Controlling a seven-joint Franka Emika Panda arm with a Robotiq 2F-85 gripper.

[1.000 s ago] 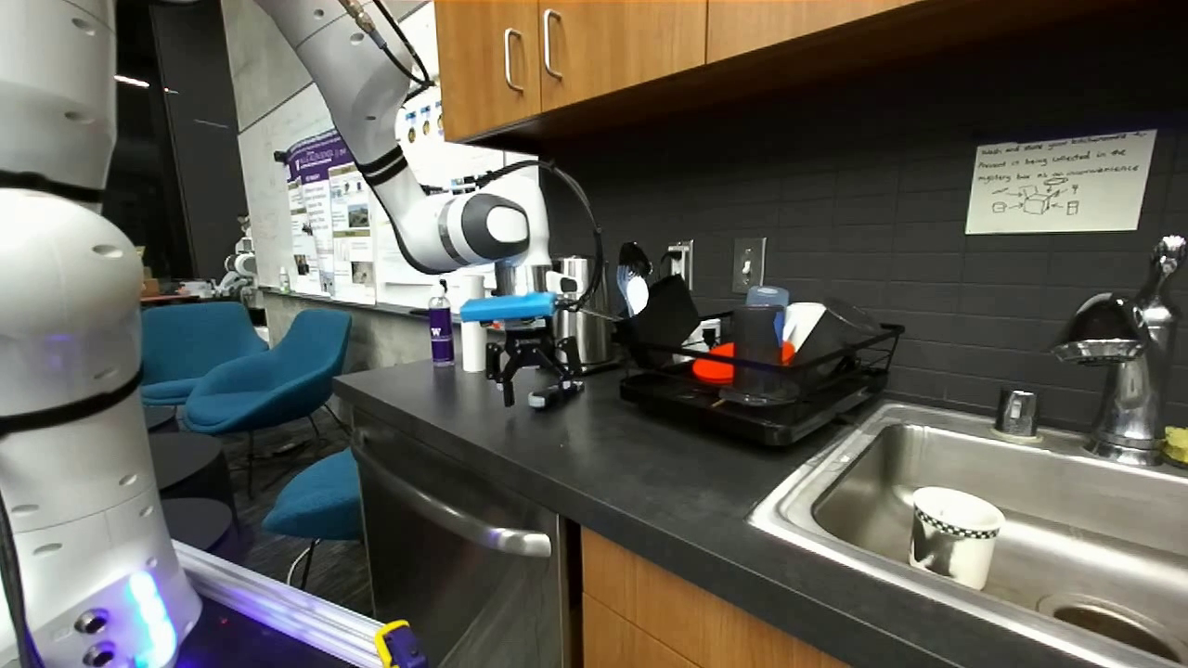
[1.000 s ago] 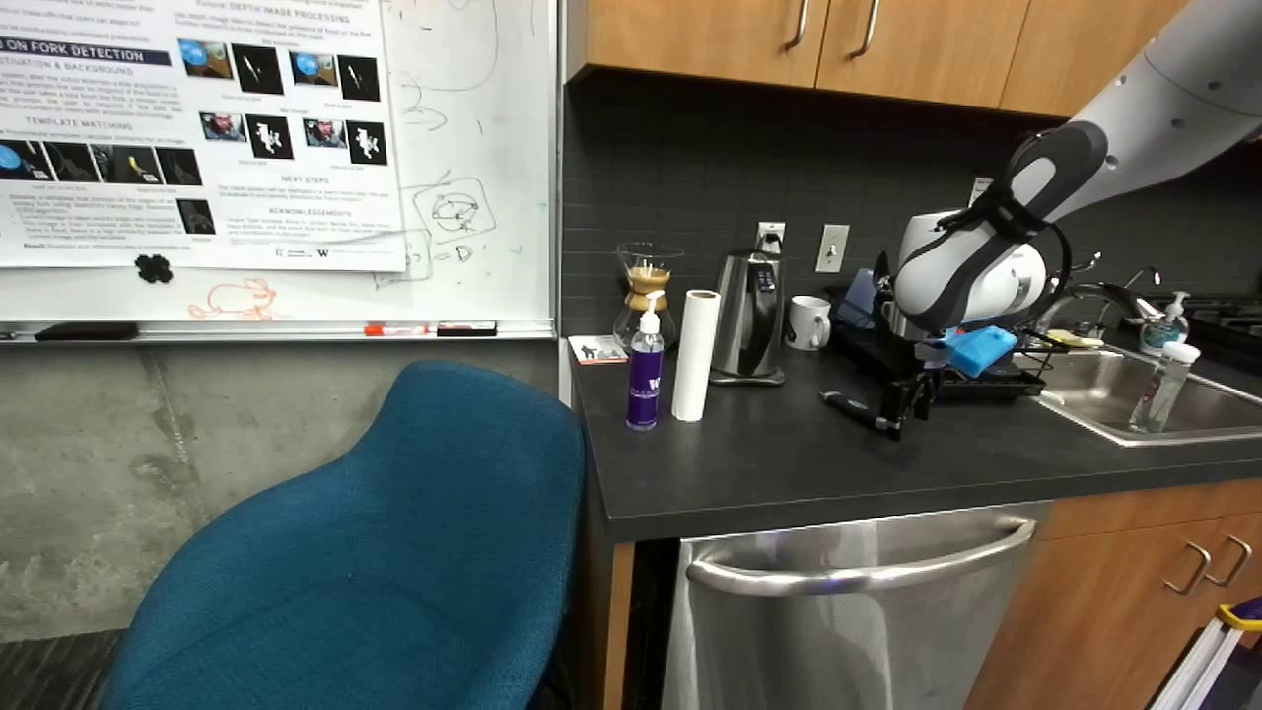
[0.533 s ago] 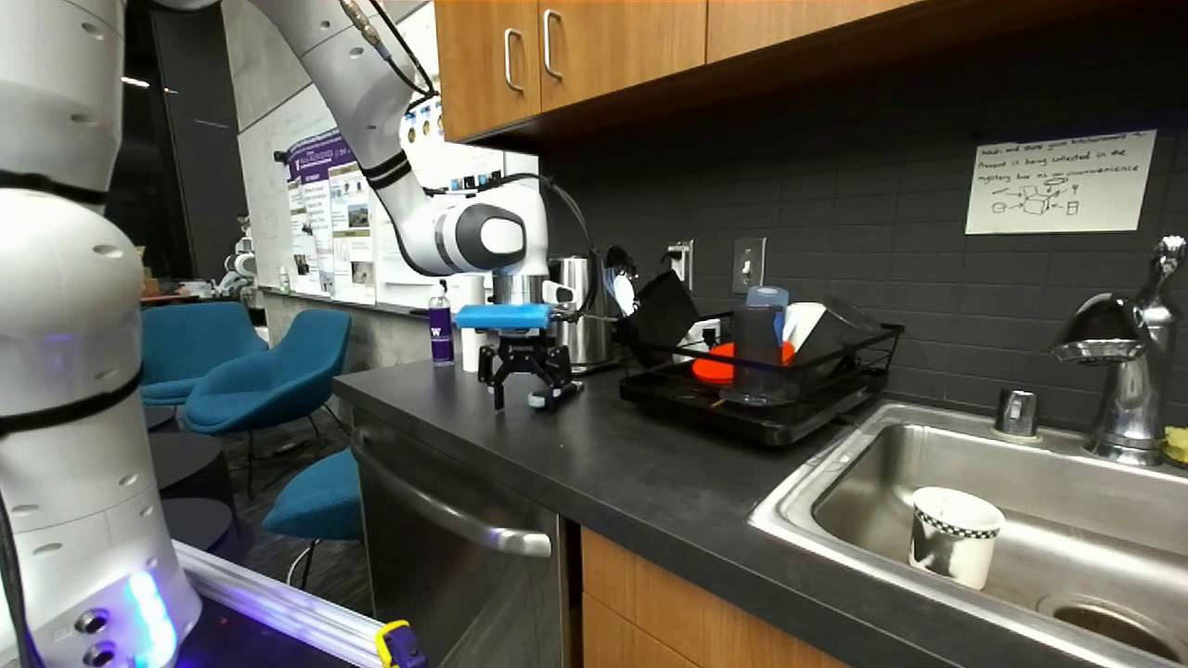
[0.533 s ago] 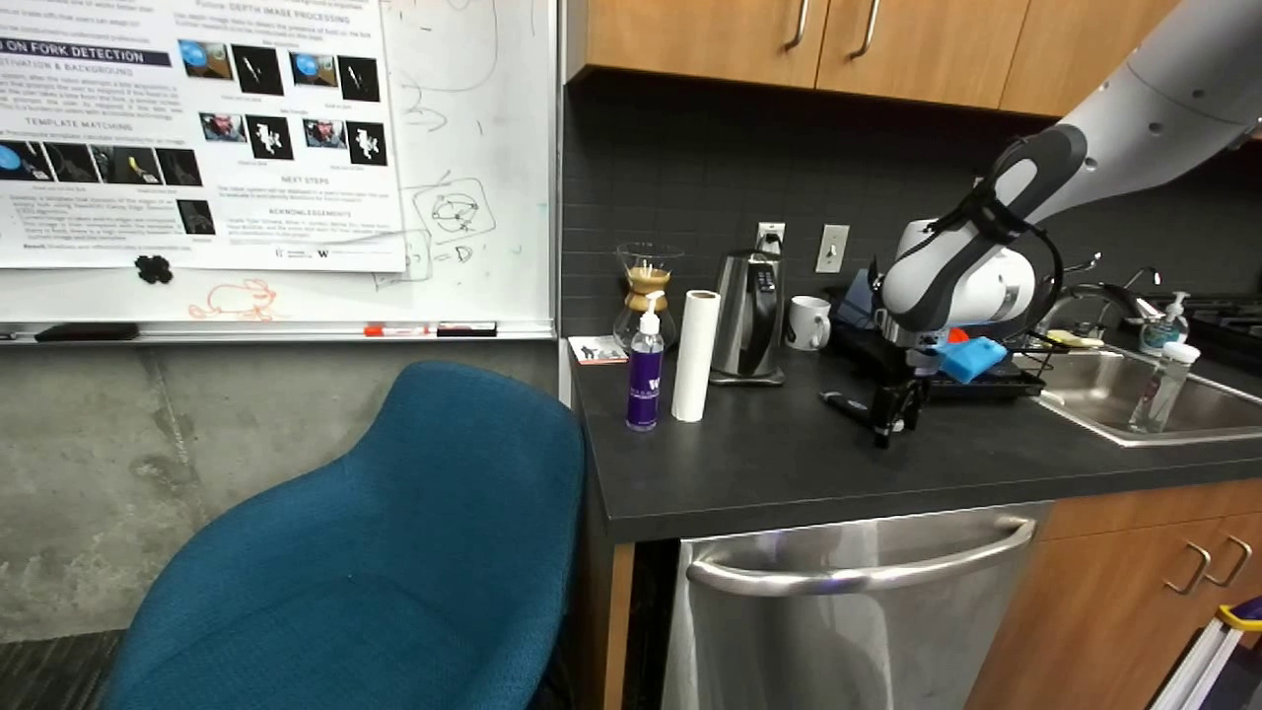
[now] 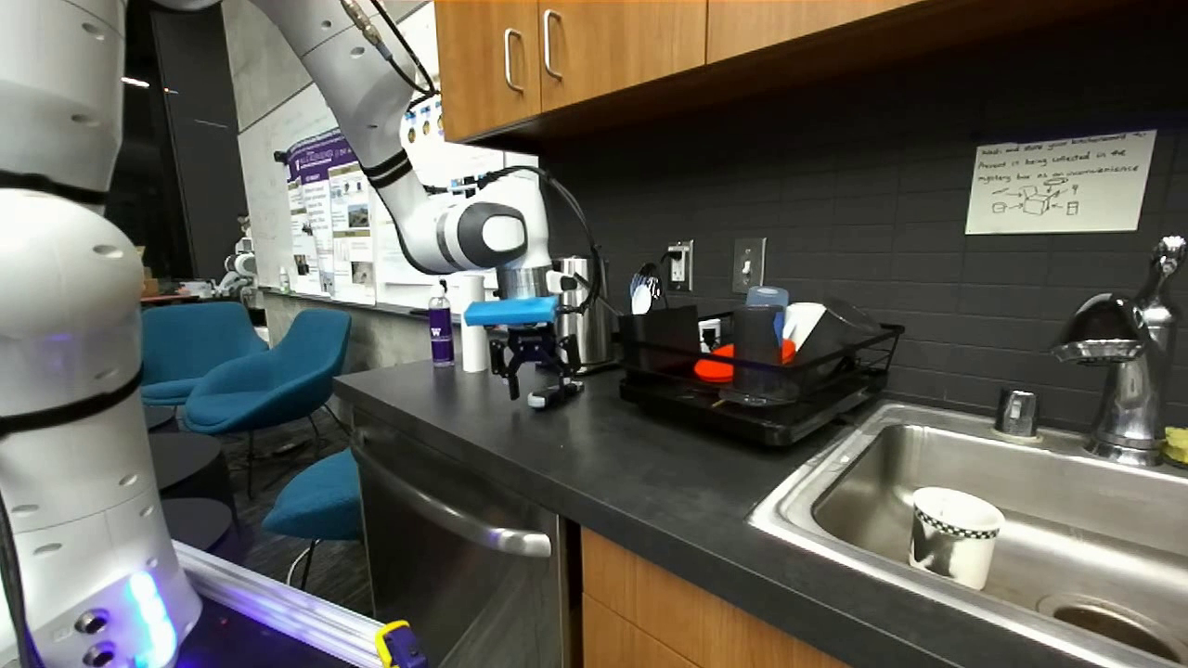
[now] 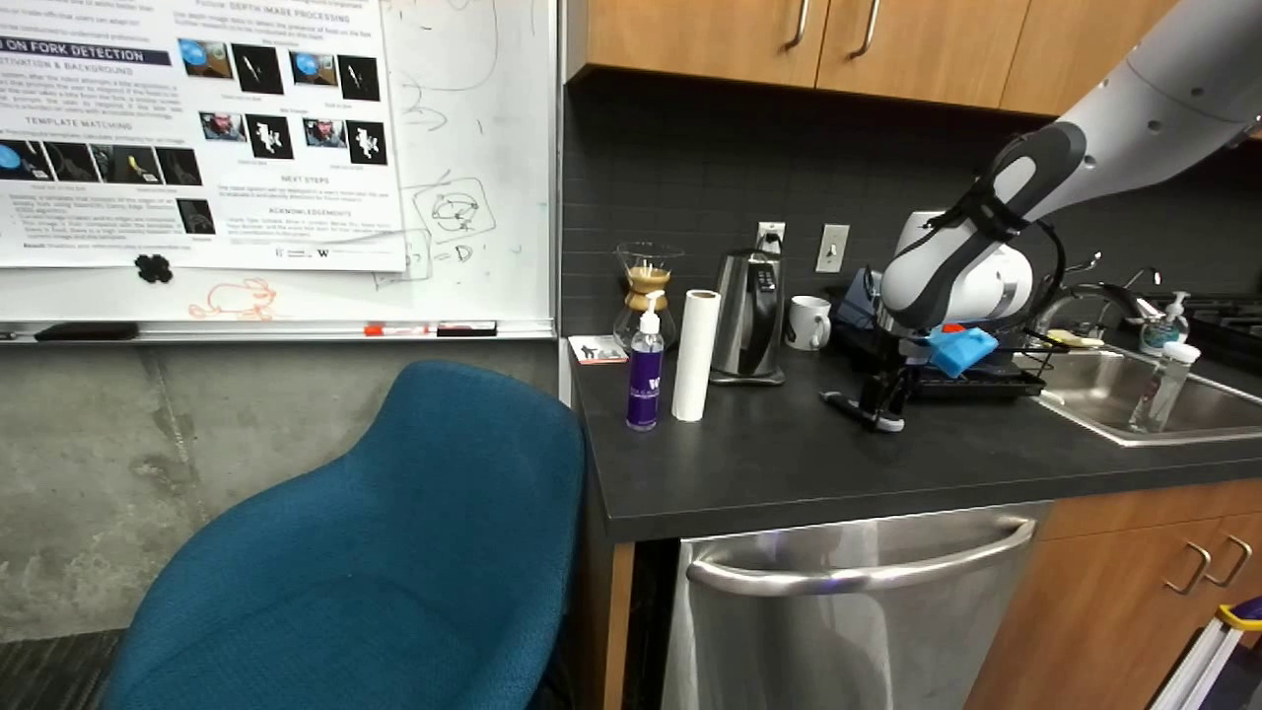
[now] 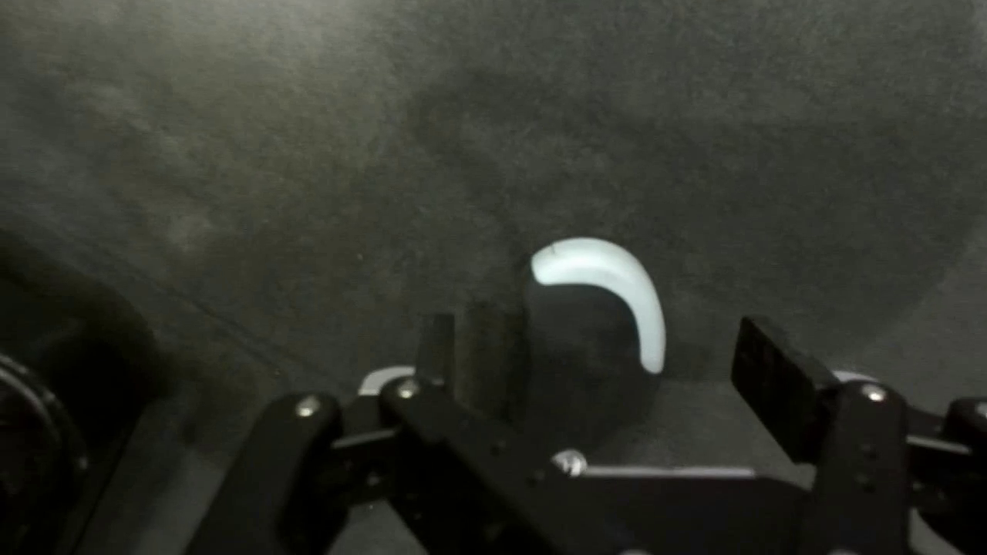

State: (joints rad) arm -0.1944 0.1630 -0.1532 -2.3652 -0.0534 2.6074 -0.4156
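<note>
A dark tool with a pale curved end [image 7: 644, 304] lies on the dark counter; its black handle [image 6: 841, 400] points toward the kettle in an exterior view. My gripper [image 7: 601, 356] is open and points down over it, with the tool between the fingers. The left finger [image 7: 437, 347] is nearer to the tool's dark body, while a wider gap separates its pale end from the right finger [image 7: 775, 385]. Contact cannot be made out. In both exterior views the gripper [image 5: 541, 385] hangs low over the tool, hiding part of it. A blue block [image 5: 510, 311] sits on the wrist.
A black dish rack [image 5: 756, 422] with a utensil holder [image 5: 661, 336] stands close beside the gripper. Behind are a steel kettle [image 6: 746, 316], a white roll [image 6: 696, 355], a purple bottle [image 6: 644, 380] and a mug [image 6: 808, 323]. The sink [image 5: 882, 464] holds a cup [image 5: 956, 533].
The gripper has shifted slightly and its wrist has turned a little over the tool. The tilted utensil holder has come upright in the rack. The tool has not visibly moved.
</note>
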